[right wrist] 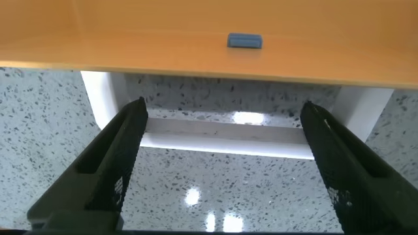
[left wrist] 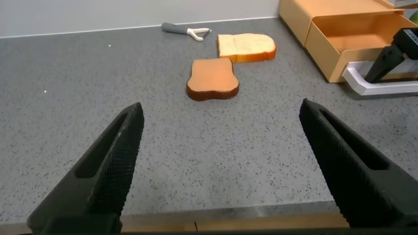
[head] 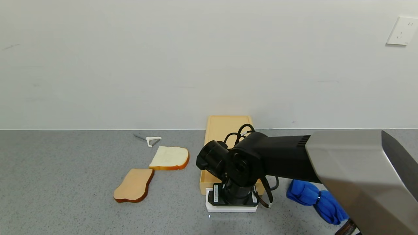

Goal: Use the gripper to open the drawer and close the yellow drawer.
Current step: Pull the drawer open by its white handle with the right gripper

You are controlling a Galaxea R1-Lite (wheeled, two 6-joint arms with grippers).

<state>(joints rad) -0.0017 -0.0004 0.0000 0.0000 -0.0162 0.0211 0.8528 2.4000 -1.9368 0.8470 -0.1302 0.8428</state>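
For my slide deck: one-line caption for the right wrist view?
Right pincer, open, poised over the white handle of the pulled-out yellow drawer.

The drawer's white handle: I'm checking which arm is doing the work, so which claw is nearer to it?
Right. The right claw hangs open directly over the white handle of the drawer. The left claw hovers open over bare counter, away from the drawer.

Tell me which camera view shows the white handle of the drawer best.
The right wrist view: the white loop handle fills the frame, between the open fingers of the right gripper. In the head view the gripper hides most of the handle. The left wrist view shows only one corner, far off.
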